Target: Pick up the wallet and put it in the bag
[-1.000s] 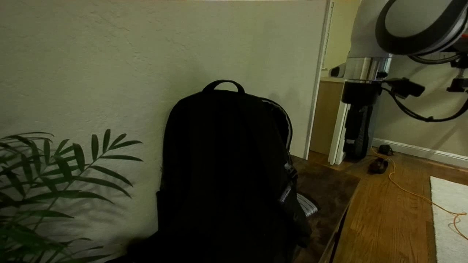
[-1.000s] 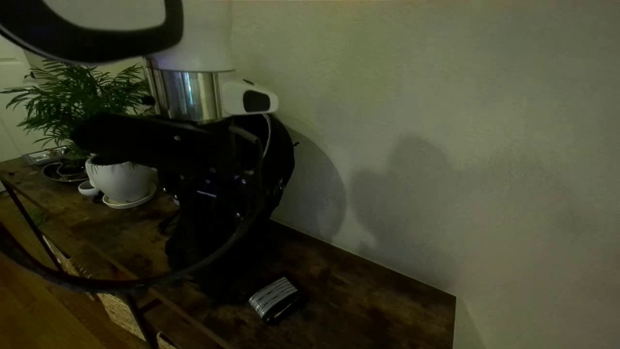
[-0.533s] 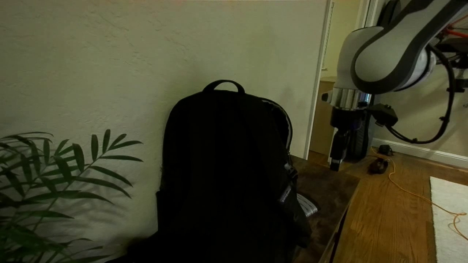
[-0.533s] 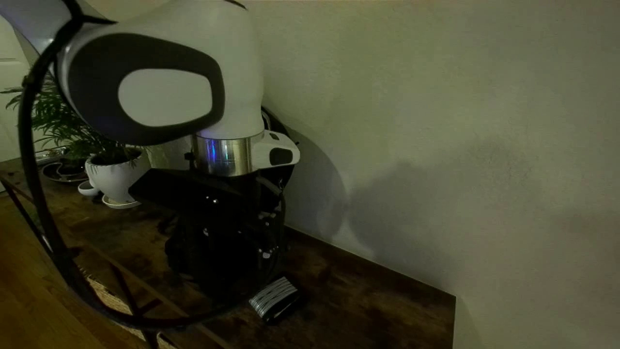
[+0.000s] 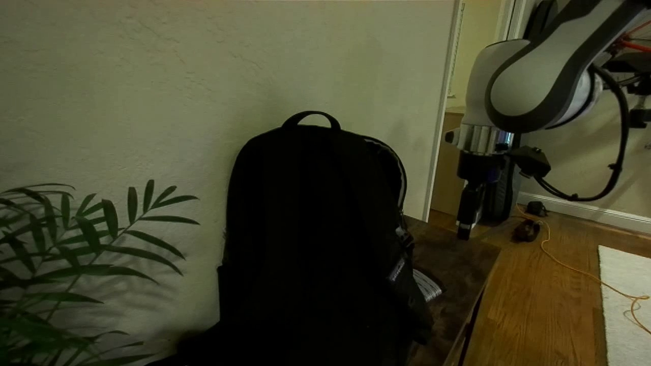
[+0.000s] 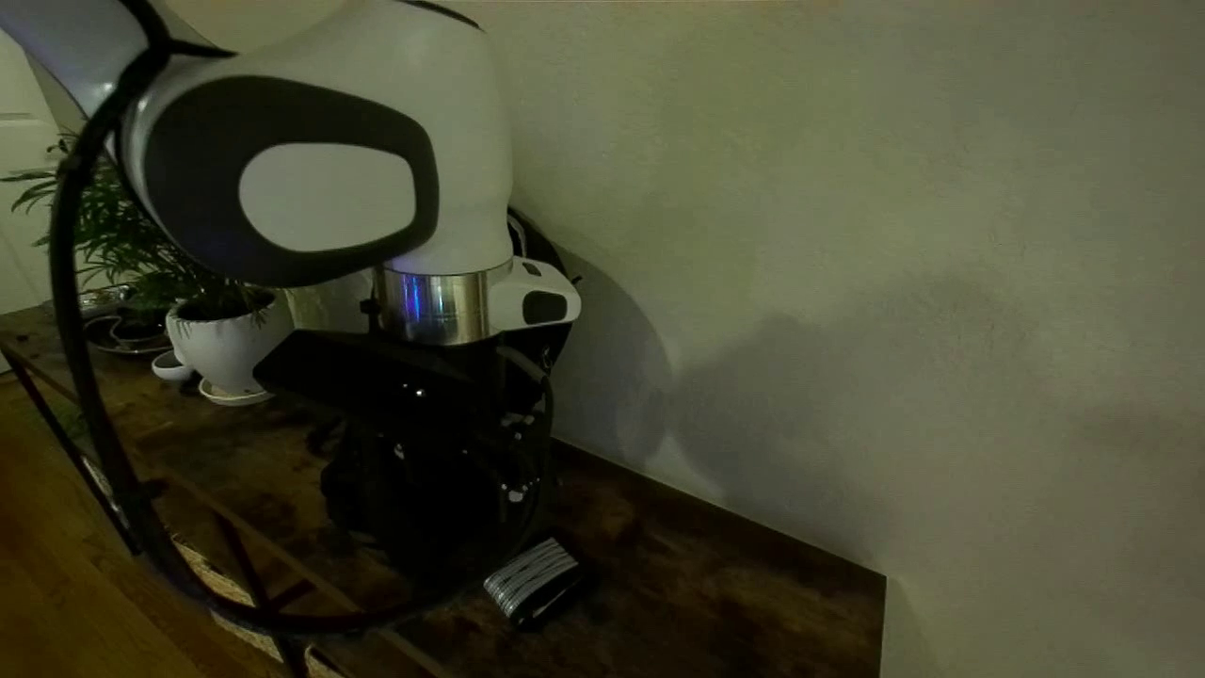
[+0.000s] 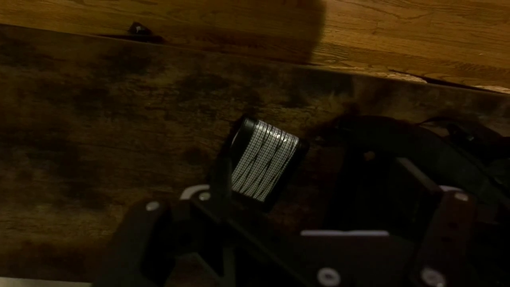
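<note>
The wallet (image 5: 430, 287) is black with silver-white bands and lies on the dark wooden table; it shows in the wrist view (image 7: 265, 159) and in an exterior view (image 6: 532, 581). In an exterior view it is partly hidden behind the bag. The bag is a black backpack (image 5: 310, 218) standing upright against the wall, its zip partly open on one side. In the wrist view a dark strap of the bag (image 7: 390, 131) lies right of the wallet. My gripper (image 7: 320, 173) is open and empty above the table, its left finger overlapping the wallet's lower left edge in that view.
A leafy plant (image 5: 112, 249) stands by the bag; its white pot (image 6: 226, 344) is on the table (image 6: 715, 593). The wall (image 6: 847, 235) runs along the table's back. The table's front edge drops to a wooden floor (image 7: 398, 36). A cable loop (image 6: 80, 377) hangs from the arm.
The arm has come down and, in an exterior view, a little left toward the table, mostly in the first half second, then barely moved. The wallet and bag have not moved.
</note>
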